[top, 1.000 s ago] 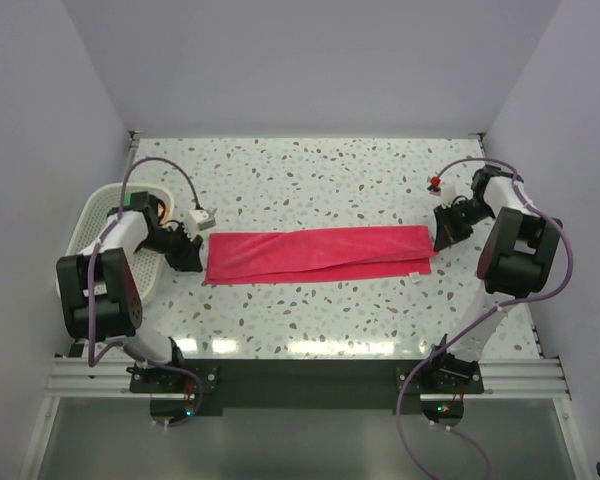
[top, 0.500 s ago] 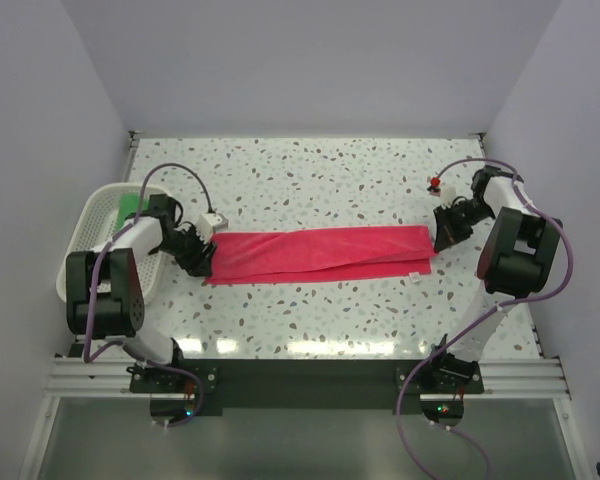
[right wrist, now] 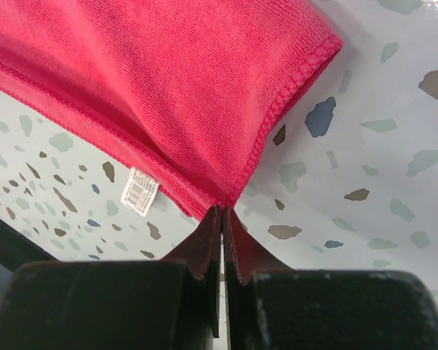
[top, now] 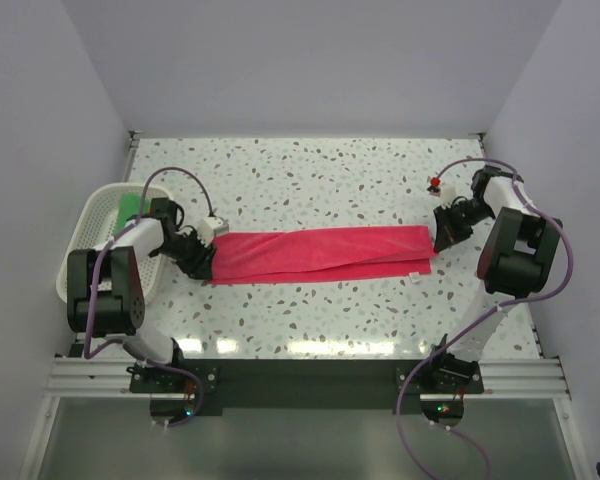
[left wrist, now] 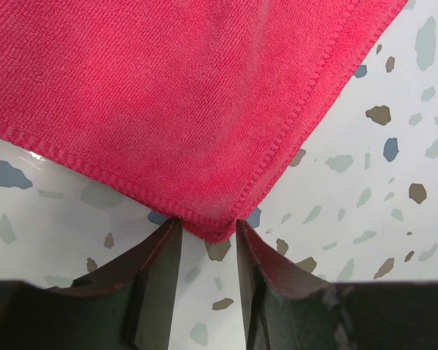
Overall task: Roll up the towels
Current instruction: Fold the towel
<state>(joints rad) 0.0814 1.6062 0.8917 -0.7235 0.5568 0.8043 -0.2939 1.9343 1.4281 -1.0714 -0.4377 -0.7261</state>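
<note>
One pink-red towel (top: 320,253), folded into a long strip, lies flat on the speckled surface (top: 310,170). Its long axis runs left to right between my two arms. My left end effector (top: 206,260) sits low at the strip's left end with its fingers parted. A stitched corner of the towel points into the gap between them and is not pinched. My right end effector (top: 438,243) is at the opposite end, fingers pressed together on the near right corner, beside a small white label (right wrist: 140,191). Each arm is nearest its own end. I judge the roll must travel along the long axis, so the left end, straight ahead of my parted fingers, is the likely starting edge. A green towel (top: 130,203) lies in the white basket (top: 85,225) at far left.
</note>
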